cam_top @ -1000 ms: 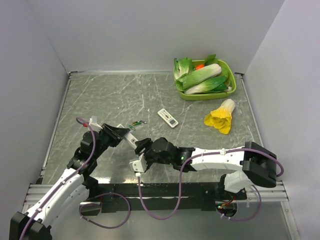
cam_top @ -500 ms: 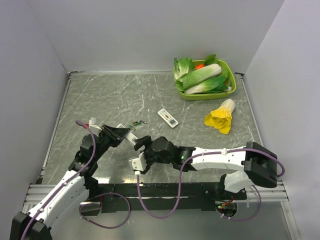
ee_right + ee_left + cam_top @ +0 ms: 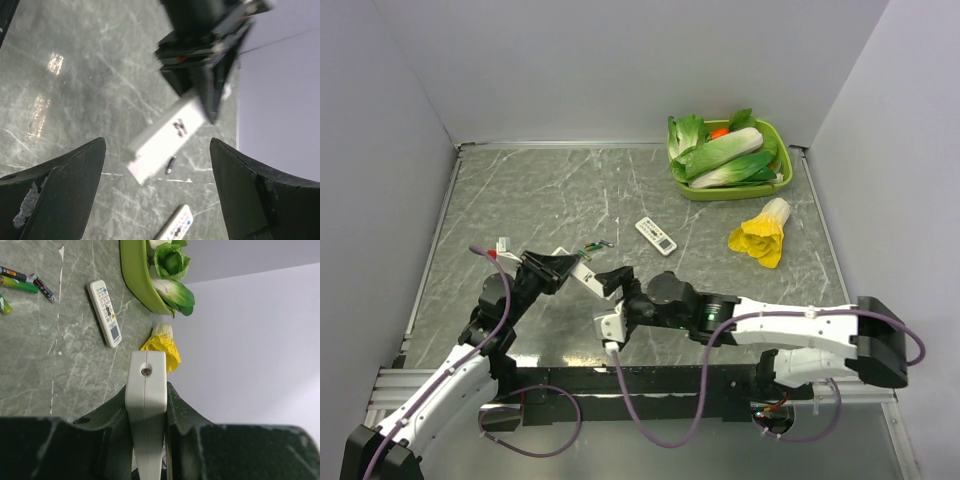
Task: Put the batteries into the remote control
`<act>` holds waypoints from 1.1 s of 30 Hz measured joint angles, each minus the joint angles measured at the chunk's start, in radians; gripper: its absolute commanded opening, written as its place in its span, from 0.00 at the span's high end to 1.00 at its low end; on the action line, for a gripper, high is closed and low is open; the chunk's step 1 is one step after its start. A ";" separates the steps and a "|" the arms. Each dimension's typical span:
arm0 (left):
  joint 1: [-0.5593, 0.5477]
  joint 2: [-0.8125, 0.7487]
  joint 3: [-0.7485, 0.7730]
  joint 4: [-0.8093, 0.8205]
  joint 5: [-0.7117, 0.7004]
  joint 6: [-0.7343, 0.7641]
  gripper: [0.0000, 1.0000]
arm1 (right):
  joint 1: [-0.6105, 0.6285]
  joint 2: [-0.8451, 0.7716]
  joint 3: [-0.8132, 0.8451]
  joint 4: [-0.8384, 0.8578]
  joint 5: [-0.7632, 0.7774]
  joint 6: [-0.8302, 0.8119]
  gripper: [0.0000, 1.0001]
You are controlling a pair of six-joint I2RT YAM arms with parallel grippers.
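My left gripper point(image 3: 552, 268) is shut on the slim white remote control point(image 3: 583, 277), which it holds above the table with its free end pointing right. In the left wrist view the remote control point(image 3: 145, 371) stands edge-on between the jaws of the left gripper point(image 3: 145, 392). My right gripper point(image 3: 613, 283) is open just right of the remote's free end. The right wrist view shows the remote control point(image 3: 167, 136) between and beyond the spread fingers point(image 3: 65, 185), untouched. The green batteries point(image 3: 592, 247) lie on the table behind the remote, and the batteries point(image 3: 19, 286) also show in the left wrist view.
A wider white remote with coloured buttons point(image 3: 656, 235) lies mid-table. A green basket point(image 3: 778, 178) of leafy vegetables stands at the back right, with a yellow-leafed vegetable point(image 3: 761, 233) in front of it. Small dark pieces point(image 3: 44, 289) lie by the batteries. Grey walls enclose the table.
My right gripper's jaws have spread wider and the right arm has drawn back to the right. The left gripper has kept its hold on the remote, shifting only slightly.
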 measured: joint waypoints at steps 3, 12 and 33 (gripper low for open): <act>0.000 -0.011 -0.011 0.001 -0.003 -0.010 0.99 | 0.013 -0.084 -0.033 0.019 0.005 0.000 0.10; 0.000 -0.084 -0.018 -0.024 -0.013 -0.104 0.99 | 0.038 -0.095 -0.174 0.108 0.133 -0.051 0.28; 0.000 -0.145 0.001 -0.183 -0.048 -0.215 0.99 | 0.060 -0.019 -0.237 0.388 0.247 -0.150 0.58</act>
